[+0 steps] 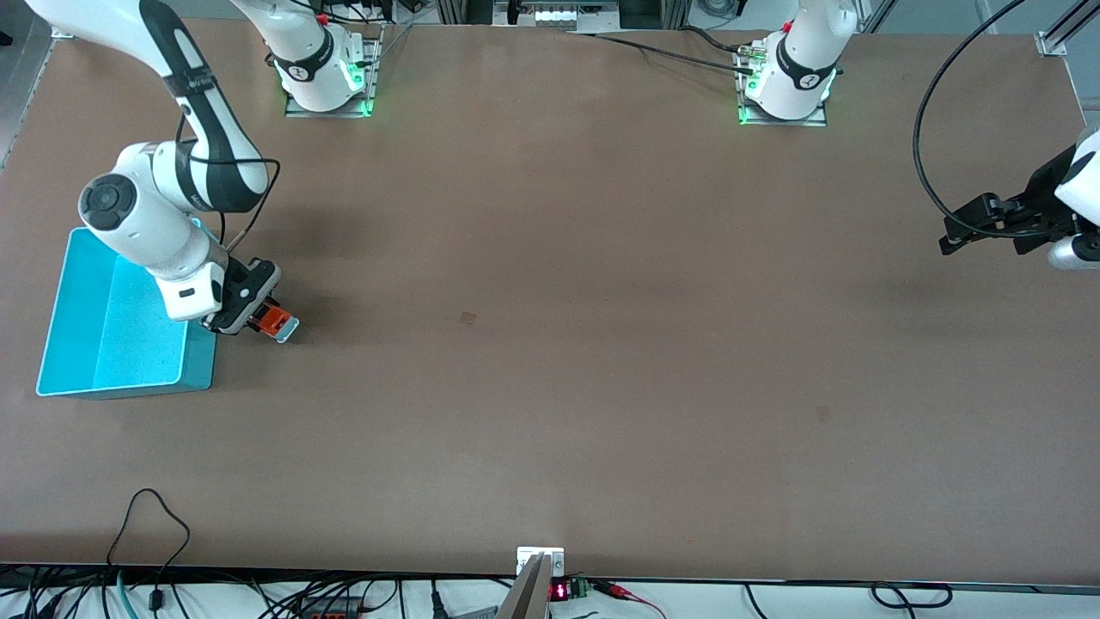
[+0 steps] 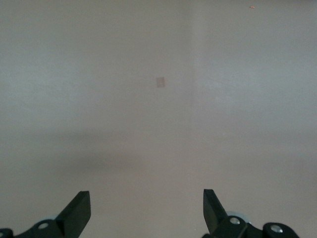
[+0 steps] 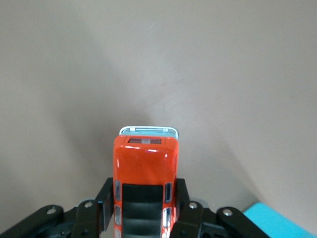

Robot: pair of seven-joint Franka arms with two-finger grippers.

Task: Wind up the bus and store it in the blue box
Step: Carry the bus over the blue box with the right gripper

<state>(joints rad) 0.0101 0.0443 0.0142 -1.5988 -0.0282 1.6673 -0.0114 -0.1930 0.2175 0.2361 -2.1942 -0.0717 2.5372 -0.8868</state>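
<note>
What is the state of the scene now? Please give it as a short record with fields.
bus: orange toy, gripped at its sides, just beside the blue box
blue box: on the table at the right arm's end, nothing visible inside
right gripper: shut on the bus
left gripper: open, holds nothing, waits over bare table at the left arm's end
bus in box: not yet

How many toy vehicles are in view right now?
1. The orange toy bus is clamped in the right end effector, right beside the blue box at the right arm's end of the table. Part of the box is hidden under the arm.
</note>
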